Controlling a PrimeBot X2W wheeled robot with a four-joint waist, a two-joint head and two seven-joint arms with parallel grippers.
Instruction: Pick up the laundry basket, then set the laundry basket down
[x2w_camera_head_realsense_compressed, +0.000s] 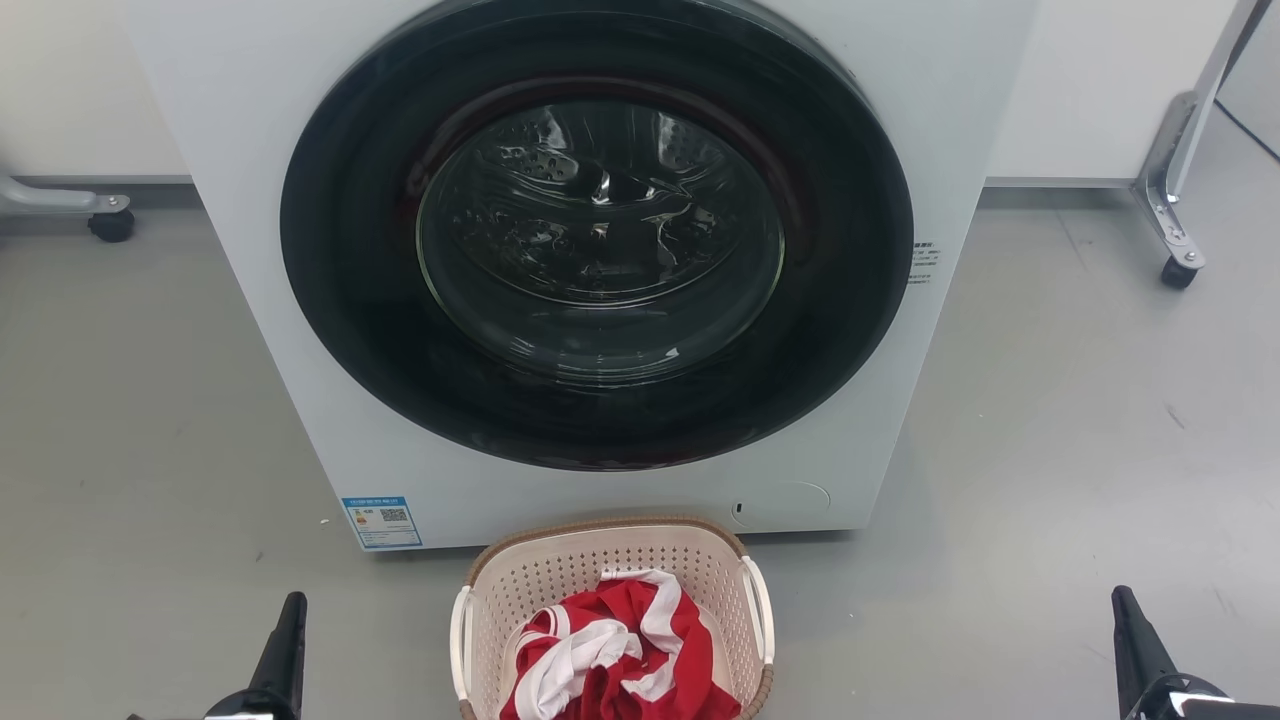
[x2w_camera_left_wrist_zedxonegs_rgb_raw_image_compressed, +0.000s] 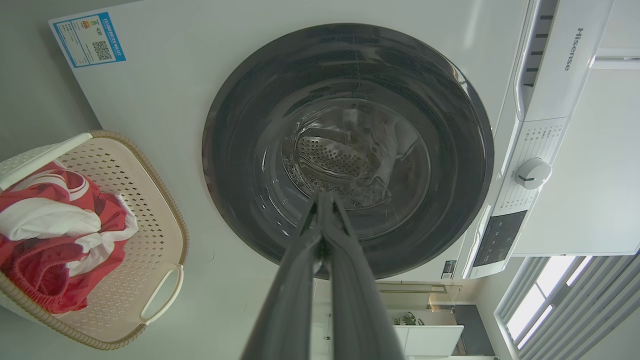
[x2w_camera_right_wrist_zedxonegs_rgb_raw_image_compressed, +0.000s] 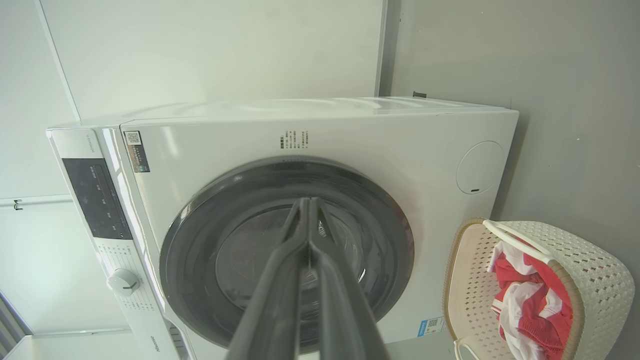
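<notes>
Straight ahead on the grey floor, facing a white washing machine with a round dark door, shut, and a steel drum glinting behind the glass. Backed by a pale wall.

Below that door, just in front of the machine's foot, looking down into the laundry basket: cream, perforated, edged with a brown woven-look rim, fitted with a white handle on each side. Standing upright on the floor, between the two grippers and well apart from both. Cannot tell whether touching the machine's front. Heaped inside with a crumpled red and white garment.

At lower left of the head view, left gripper, dark fingers pressed together at the tips, clasping nothing, aimed toward the door in the left wrist view. At lower right, right gripper, likewise closed tip to tip, empty, pointing at the door glass in the right wrist view.

Near the machine's lower left corner, a blue label. On the control panel, a white knob.
</notes>
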